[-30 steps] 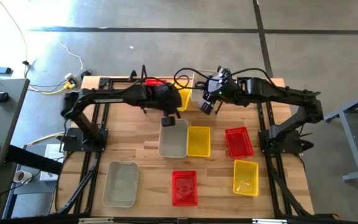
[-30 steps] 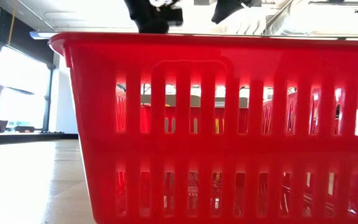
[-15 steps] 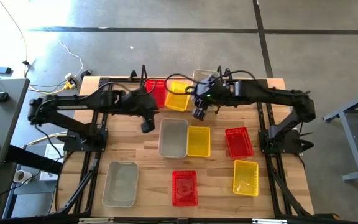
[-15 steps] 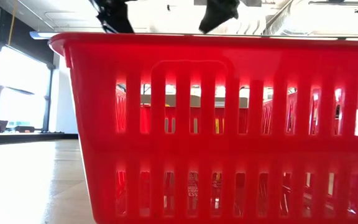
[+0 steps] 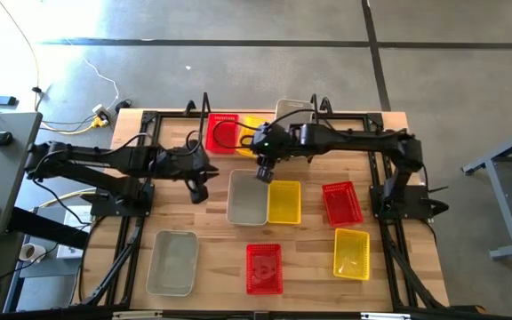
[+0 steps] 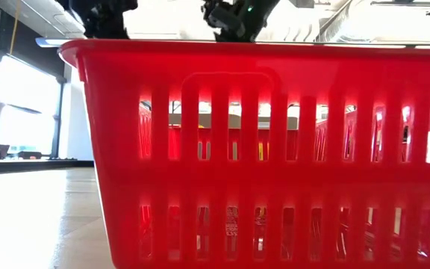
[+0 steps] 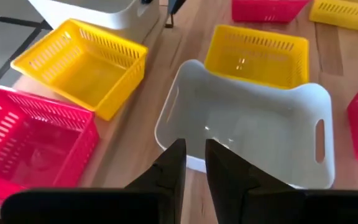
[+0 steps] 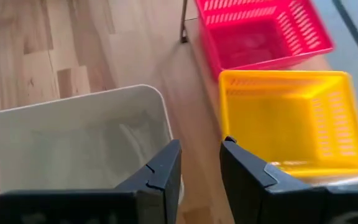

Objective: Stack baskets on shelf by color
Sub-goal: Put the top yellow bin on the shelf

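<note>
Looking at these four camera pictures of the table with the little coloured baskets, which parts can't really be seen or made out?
- Low view: the red plastic mesh basket right at the lens fills the picture and hides nearly all of the table behind it.
- High view: the right hand and its arm cover the yellow basket on the black wire shelf.
- Left wrist view: the red basket is cut off by the picture's edge.

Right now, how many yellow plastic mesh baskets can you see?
3. One sits on the black wire shelf, partly under the right arm. One is mid-table beside the grey-white basket. One is near the front right.
</note>
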Motion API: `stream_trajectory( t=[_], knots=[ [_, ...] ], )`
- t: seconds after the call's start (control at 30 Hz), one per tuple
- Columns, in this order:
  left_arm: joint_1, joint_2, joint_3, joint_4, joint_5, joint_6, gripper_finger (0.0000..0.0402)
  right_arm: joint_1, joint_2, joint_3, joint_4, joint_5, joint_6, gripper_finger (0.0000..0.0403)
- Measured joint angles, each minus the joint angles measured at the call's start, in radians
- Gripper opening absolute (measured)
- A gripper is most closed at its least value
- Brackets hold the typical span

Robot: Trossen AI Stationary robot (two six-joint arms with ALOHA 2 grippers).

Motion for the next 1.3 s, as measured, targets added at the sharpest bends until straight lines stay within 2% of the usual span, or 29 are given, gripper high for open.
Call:
stream_trajectory(
  t=[0.2, 0.5, 1.0, 1.3],
  knots=[
    [-0.001, -0.025, -0.059, 0.015, -0.002, -0.017, 0.0053, -0.014, 0.089, 0.000, 0.032, -0.033, 0.008, 0.0099],
    [-0.001, -0.024, -0.065, 0.021, -0.004, -0.013, 0.0053, -0.042, 0.189, 0.000, 0.039, -0.022, 0.052, 0.0099],
    [0.000, -0.024, -0.065, 0.032, -0.018, 0.018, 0.0053, -0.055, 0.201, 0.000, -0.001, 0.127, 0.112, 0.0099],
    [0.000, -0.024, -0.065, 0.033, -0.018, 0.017, 0.0053, -0.057, 0.199, 0.000, -0.029, 0.153, 0.106, 0.0099]
  ],
)
